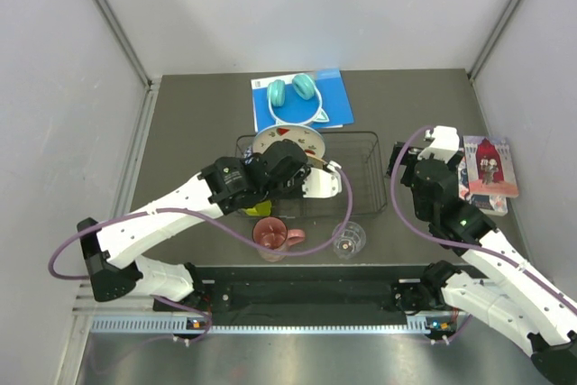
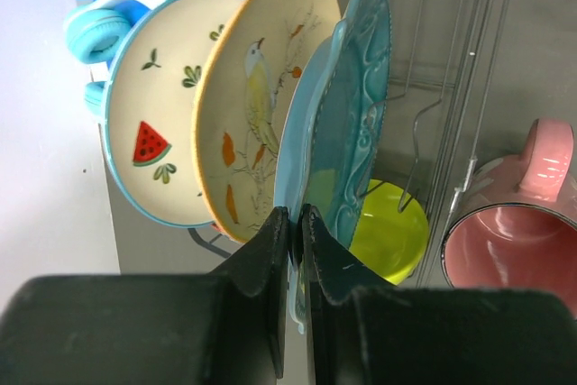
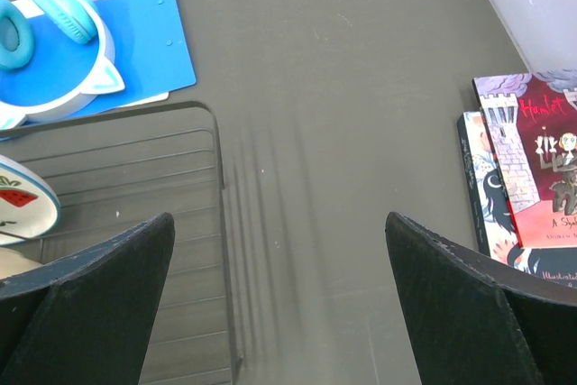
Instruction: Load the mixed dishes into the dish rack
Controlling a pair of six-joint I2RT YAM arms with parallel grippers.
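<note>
My left gripper (image 2: 295, 214) is shut on the rim of the teal plate (image 2: 356, 105), which stands on edge in the black wire dish rack (image 1: 361, 178). Behind it stand the cream-orange floral plate (image 2: 257, 87) and the white watermelon plate (image 2: 153, 151), also seen from above (image 1: 288, 142). The lime-green bowl (image 2: 392, 236) lies under the teal plate. The pink mug (image 1: 270, 236) and the clear glass (image 1: 349, 239) stand on the table in front of the rack. My right gripper (image 3: 279, 223) is open and empty above the table, right of the rack. The small patterned bowl is mostly out of view.
Teal cat-ear headphones (image 1: 293, 92) lie on a blue flat book (image 1: 329, 96) behind the rack. Two illustrated books (image 1: 489, 169) lie at the right edge of the table. Grey walls close in the left, back and right.
</note>
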